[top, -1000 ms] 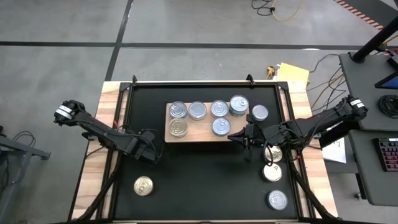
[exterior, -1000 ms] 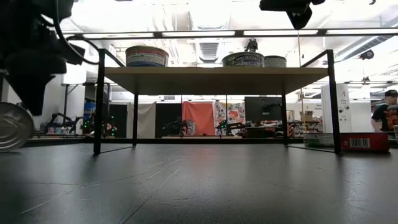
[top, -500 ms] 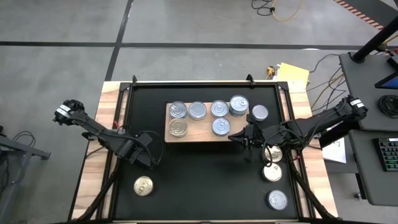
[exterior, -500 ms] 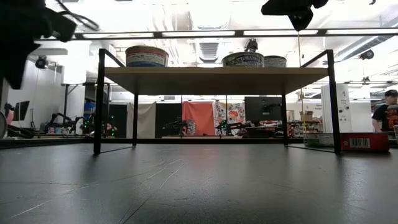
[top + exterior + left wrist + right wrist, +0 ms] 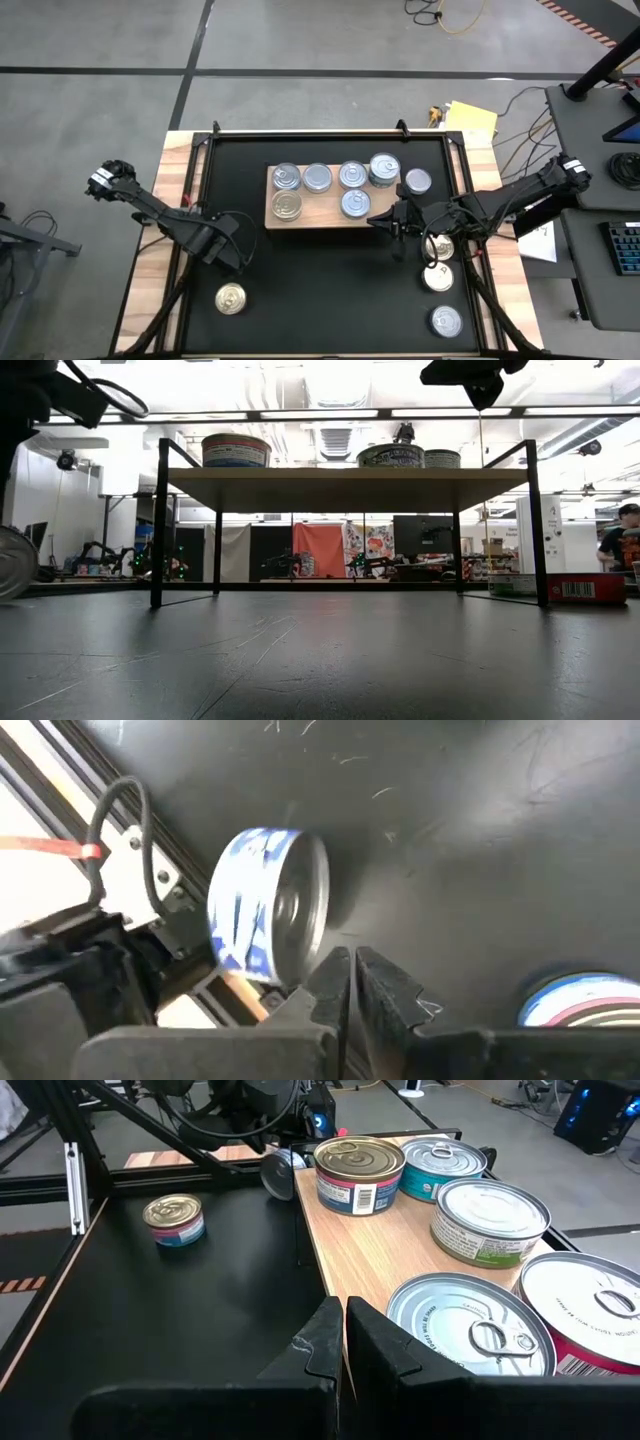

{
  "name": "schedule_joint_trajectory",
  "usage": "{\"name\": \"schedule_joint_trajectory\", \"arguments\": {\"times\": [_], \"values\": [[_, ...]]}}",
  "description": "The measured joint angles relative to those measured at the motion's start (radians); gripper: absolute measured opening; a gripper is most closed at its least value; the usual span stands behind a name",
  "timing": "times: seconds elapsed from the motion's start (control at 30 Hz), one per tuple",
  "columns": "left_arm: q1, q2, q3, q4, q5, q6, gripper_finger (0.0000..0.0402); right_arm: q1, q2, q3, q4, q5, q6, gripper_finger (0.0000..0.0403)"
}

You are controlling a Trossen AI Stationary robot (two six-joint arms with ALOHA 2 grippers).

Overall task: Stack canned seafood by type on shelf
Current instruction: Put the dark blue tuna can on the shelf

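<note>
Left hand [image 5: 243, 262] hovers clenched and empty beside the gold-lidded tin [image 5: 230, 298]; spread wide, drop squarely over it

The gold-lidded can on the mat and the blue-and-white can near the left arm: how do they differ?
The gold-lidded can stands upright; the blue-and-white can rests on its edge. The gold-lidded can shows a gold lid, the blue-and-white can a silver end. Both sit on the black mat.
</note>
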Motion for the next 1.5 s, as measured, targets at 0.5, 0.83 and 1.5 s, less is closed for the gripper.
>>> {"name": "schedule_joint_trajectory", "arguments": {"times": [0.5,0.83,1.5], "values": [[0.010,-0.004,0.000,-0.075,-0.110,-0.008,0.0184,0.000,0.023,-0.001,0.001,0.000,0.000,0.0009],[0.011,-0.021,-0.037,-0.082,-0.088,-0.058,0.0231,0.000,0.107,-0.002,0.013,0.000,0.012,0.0009],[0.021,-0.077,-0.231,0.072,-0.010,-0.108,0.0229,0.000,0.057,-0.001,0.008,0.000,-0.013,0.0009]]}}
